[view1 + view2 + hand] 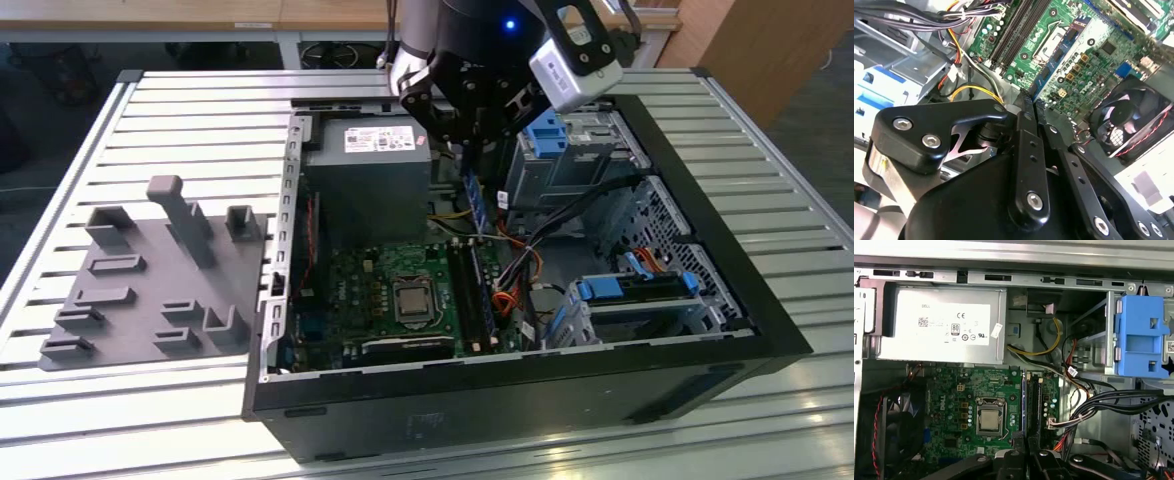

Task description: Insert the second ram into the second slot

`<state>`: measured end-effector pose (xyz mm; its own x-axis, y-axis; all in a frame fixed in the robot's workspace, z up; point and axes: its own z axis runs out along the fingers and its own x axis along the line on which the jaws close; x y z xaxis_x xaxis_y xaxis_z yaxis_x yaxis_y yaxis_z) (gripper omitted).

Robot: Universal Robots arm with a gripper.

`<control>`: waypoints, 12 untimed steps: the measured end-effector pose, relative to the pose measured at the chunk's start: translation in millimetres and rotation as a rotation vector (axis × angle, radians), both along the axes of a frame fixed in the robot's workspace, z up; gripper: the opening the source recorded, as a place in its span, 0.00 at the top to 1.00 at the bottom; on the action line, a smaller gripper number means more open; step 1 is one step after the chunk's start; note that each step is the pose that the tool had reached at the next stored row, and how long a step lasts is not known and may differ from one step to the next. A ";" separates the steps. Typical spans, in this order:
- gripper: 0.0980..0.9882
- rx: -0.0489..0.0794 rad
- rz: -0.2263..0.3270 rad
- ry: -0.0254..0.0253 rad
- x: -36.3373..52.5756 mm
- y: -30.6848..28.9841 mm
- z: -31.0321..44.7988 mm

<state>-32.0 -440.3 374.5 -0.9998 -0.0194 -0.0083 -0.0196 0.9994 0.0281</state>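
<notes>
While the black two-fingered gripper [467, 150] hangs over the open black computer case [534, 400] on the slatted metal table [200, 110], its jaws are clenched on the second ram [471, 192], a thin flat blue circuit-board stick held on edge and pointing down toward the green motherboard [954, 400]. From where I stand, the job looks about half done. The stick is picked up and brought over the case, but it hangs in the air, apart from the dark memory slots [1036, 400] beside the processor, so the seating itself is all left to do (whether a first stick already sits in its slot I cannot tell). Counting round the room: one arm, one gripper, one ram in the jaws, one silver square processor [990, 419], one grey power-supply box [939, 322], one black round fan [1134, 120], two light-blue plastic drive clips [554, 130], and one grey fixture tray [147, 290] with upright pegs, lying on the table at the exterior view's left.
</notes>
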 end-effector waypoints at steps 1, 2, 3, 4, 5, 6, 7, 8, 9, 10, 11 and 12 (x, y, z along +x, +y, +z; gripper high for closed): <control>0.96 0.000 0.000 0.0003 0.0 0.0 -0.5; 0.96 0.000 -0.001 0.0005 0.0 0.0 -1.3; 0.96 0.000 0.000 0.0012 0.4 -0.1 -2.6; 0.96 0.001 0.000 0.0045 2.2 0.0 -6.2; 0.96 0.001 0.000 0.0052 2.8 0.0 -7.7; 0.96 0.001 0.000 0.0054 3.4 0.0 -9.2; 0.96 0.001 0.000 0.0062 4.2 0.0 -10.7; 0.96 0.001 0.000 0.0077 5.1 0.0 -12.4; 0.96 0.001 0.000 0.0095 5.7 0.0 -14.1; 0.96 0.001 0.000 0.0110 5.9 0.0 -15.6; 0.96 0.001 0.000 0.0118 6.1 0.0 -16.9; 0.96 0.001 -0.001 0.0125 6.1 0.0 -18.0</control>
